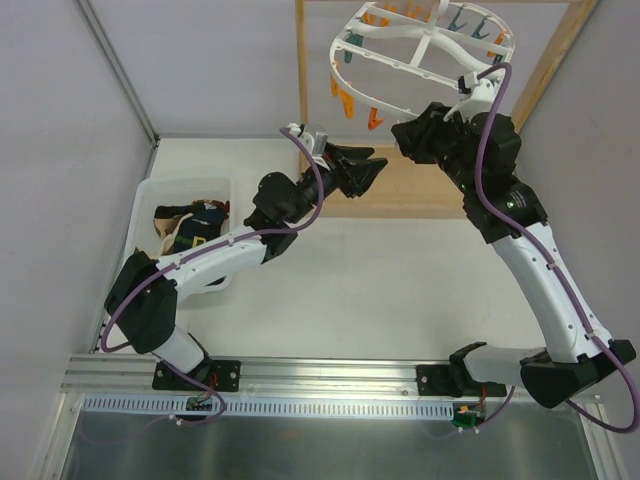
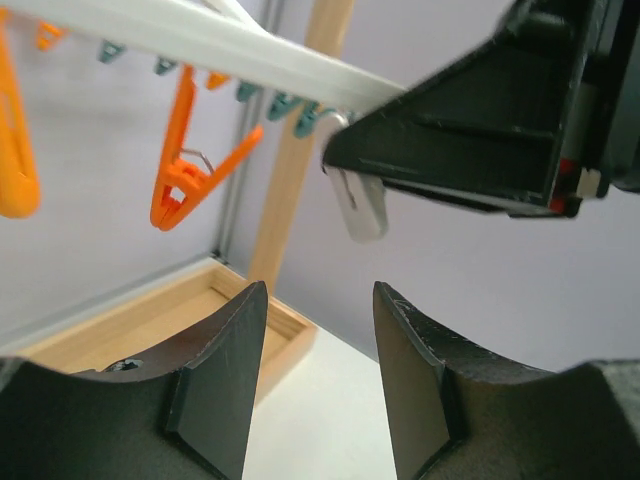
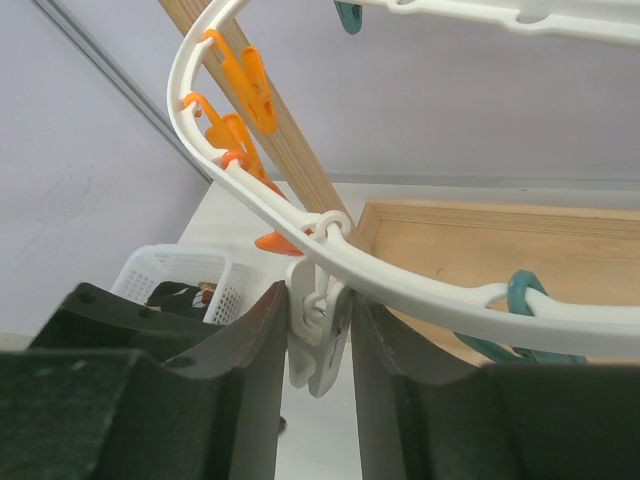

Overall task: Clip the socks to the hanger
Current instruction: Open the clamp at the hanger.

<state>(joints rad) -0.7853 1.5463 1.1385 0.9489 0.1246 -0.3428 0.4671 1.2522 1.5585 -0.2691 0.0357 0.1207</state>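
Two claws: right claw point(image 3: 320, 300) clamped on hanger point(image 3: 420, 283) white peg point(image 3: 318, 345); left claw point(image 2: 320, 300) apart, empty

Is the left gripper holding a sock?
No: the left gripper is open and empty, and the socks lie in the basket.

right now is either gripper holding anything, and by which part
The right gripper pinches a white peg by its sides, just under the hanger rim. The left gripper is open and holds nothing.
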